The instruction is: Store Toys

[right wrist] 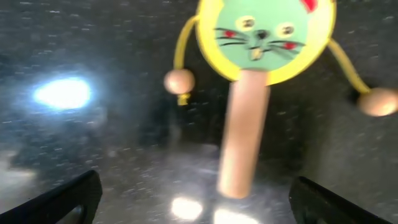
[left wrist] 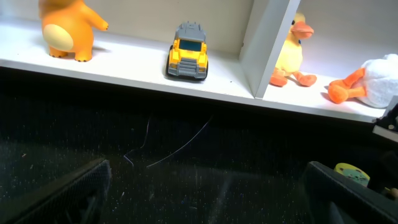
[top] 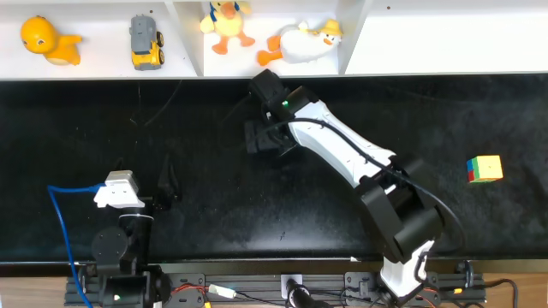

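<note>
Shelf (top: 190,38) runs along the far edge of the black table (top: 214,214).

Left compartment: orange toy (top: 47,40) at the left, upright. Truck (top: 146,43) beside it, nose toward the table.

Left gripper (top: 167,184) sits well above the table's near-left part, well apart from every toy. Its wrist view faces the shelf. Fingers spread wide, nothing between them.

Middle compartment: yellow duck (top: 227,26) against the left divider. White duck (top: 304,43) lies just to its right.

Right arm reaches across the middle. Right gripper (right wrist: 199,208) is over the table just in front of the middle compartment. Fingers released, wide apart, holding nothing.

Rattle (right wrist: 264,37) lies flat on the table under the right gripper. It has a green cat face in a yellow rim, a bead on a cord on each side, and a wooden handle pointing toward the gap between the fingers. Neither finger touches it.

Cube (top: 485,168) sits alone on the table's right part, well apart from the arm and the shelf.
</note>
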